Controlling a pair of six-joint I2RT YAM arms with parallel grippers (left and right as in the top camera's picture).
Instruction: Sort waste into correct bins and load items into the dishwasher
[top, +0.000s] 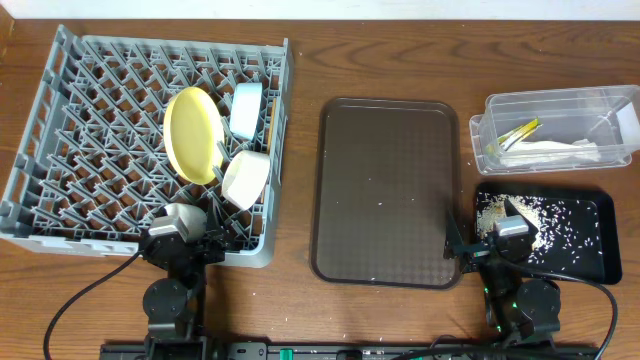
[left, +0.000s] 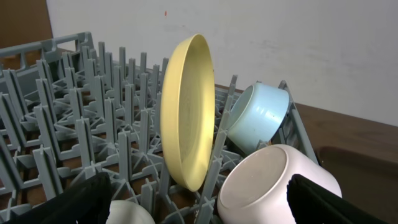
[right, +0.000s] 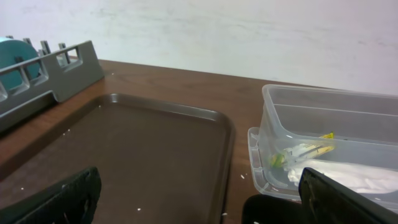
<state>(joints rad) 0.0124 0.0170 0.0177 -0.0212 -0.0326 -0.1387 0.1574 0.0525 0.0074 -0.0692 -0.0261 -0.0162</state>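
The grey dishwasher rack fills the left of the table. In it, the yellow plate stands on edge, with the light blue bowl and the white bowl beside it. The plate, blue bowl and white bowl also show in the left wrist view. My left gripper is open at the rack's front edge, just short of the white bowl. The clear tub holds the wrapper and napkin. Rice scraps lie in the black tray. My right gripper is open and empty. I see no chopsticks.
The large dark brown serving tray lies between the rack and the bins, with a few rice grains on it. A few grains also lie on the wooden table. The tub's lid sits under the tub.
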